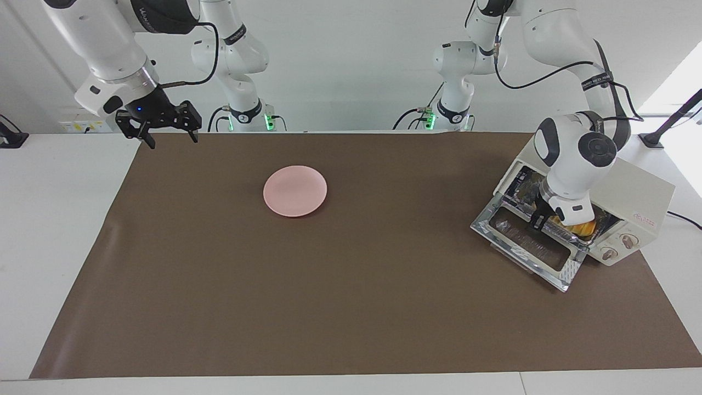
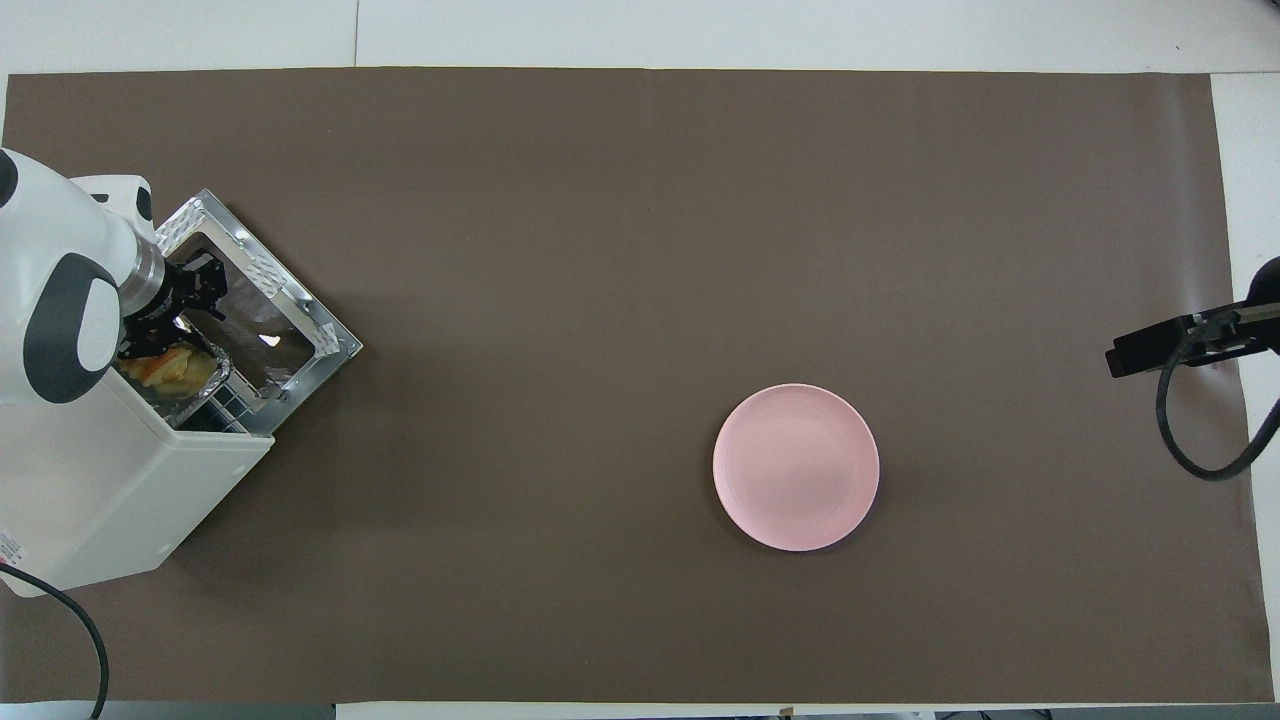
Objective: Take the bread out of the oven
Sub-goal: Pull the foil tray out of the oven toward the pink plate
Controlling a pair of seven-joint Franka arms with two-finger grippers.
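Observation:
The cream-white oven [image 1: 636,200] [image 2: 110,480] stands at the left arm's end of the table, its glass door [image 1: 526,247] [image 2: 265,310] dropped open. In its mouth lies the golden-orange bread [image 1: 582,226] [image 2: 165,365] in a crinkled foil tray [image 2: 205,378]. My left gripper [image 1: 540,219] [image 2: 172,322] reaches down into the mouth at the tray's front edge, and its wrist hides most of the bread. What it touches is hidden. My right gripper [image 1: 167,133] [image 2: 1140,350] waits open in the air over the mat's edge at the right arm's end.
A round pink plate [image 1: 295,191] [image 2: 796,467] sits on the brown mat [image 1: 351,307], toward the right arm's end. The oven's two knobs [image 1: 617,247] face the mat's edge. A black cable [image 2: 70,620] trails from the oven.

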